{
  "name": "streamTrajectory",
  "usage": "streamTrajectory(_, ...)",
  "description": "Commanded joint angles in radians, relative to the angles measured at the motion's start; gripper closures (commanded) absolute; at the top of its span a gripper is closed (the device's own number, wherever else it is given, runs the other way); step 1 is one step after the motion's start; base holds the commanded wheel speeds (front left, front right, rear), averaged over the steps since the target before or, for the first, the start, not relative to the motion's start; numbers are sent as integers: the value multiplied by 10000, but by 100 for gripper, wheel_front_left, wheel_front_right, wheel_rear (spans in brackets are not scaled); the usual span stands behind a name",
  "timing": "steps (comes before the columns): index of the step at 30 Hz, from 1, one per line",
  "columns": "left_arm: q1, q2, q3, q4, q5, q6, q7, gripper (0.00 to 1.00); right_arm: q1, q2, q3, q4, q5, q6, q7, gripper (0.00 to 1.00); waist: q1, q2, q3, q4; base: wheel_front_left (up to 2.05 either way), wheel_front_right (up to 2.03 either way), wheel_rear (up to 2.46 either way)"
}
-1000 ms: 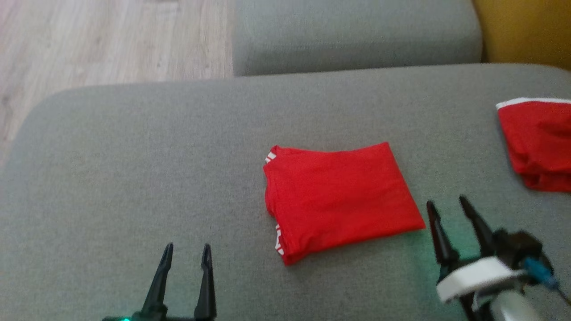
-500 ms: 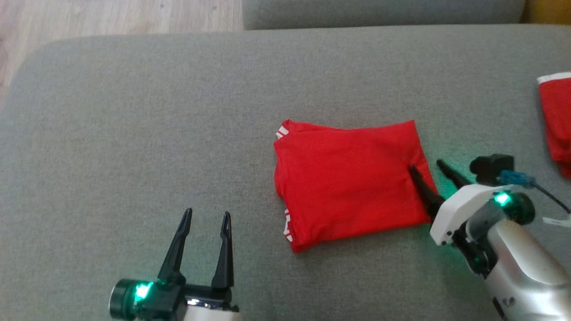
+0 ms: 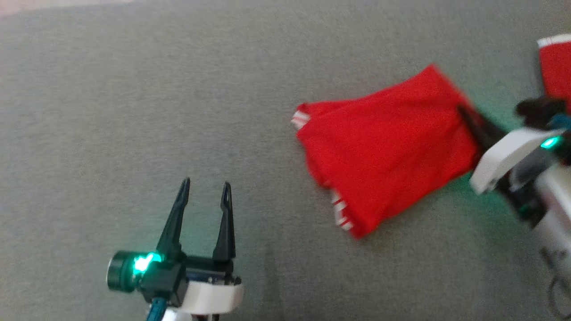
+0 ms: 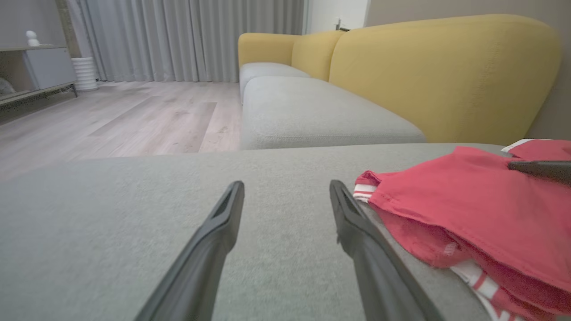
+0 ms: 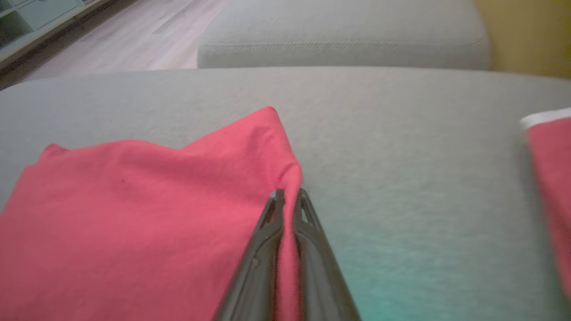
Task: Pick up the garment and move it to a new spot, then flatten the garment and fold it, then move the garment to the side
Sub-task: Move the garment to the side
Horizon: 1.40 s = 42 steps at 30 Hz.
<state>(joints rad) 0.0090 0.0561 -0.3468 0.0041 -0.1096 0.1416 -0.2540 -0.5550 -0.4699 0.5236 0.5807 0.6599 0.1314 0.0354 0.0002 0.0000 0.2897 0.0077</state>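
Now, from the head, the garment (image 3: 388,151) lies on the grey sofa cushion (image 3: 134,111), to the right of the middle. It is red with small white stripes at its left edge. The right tool (image 3: 464,112) is at the garment's right edge. Its two dark fingers are pressed together and they pinch that edge. The left tool (image 3: 206,183) is at the lower left, well apart from the garment. Its fingers stand wide apart and hold nothing. Another red cloth (image 3: 555,67) with a white band lies at the far right, just past the right tool.

From the left wrist, the left tool (image 4: 286,185) has its fingers spread wide, with grey cushion (image 4: 111,214) showing between them. The garment (image 4: 468,209) is to the right of it, close beside the finger on the right; I cannot tell if they touch. One dark finger (image 4: 542,170) of the right tool lies on the garment's far side. Behind are a yellow sofa back (image 4: 446,76), a wood floor (image 4: 134,116) and grey curtains (image 4: 192,40).

From the right wrist, the right tool (image 5: 290,196) is clamped on the garment (image 5: 134,214). A thin strip of red shows between the two fingers. The rest of the garment spreads to the left of the tool. Its far corner pokes up just beyond the fingertips. The other red cloth (image 5: 548,187) is at the right edge, well apart from the tool.
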Motion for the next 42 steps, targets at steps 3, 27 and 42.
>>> streamTrajectory(3,-670,-59,272,-445,274,60,-78,0,-637,-1156,-566,-747,-292,-7,-41,100,-2,0,901,-820,0,0,0)
streamTrajectory(27,-2005,-13,413,-391,648,-417,-78,0,-46,-1853,-5532,-2858,-2812,-7,863,0,-2,0,2141,-2061,0,0,0)
streamTrajectory(42,-679,-56,981,-198,-820,-399,-78,0,2941,1485,-3990,-3241,-2907,-7,-546,0,-2,0,-746,-850,0,0,0)
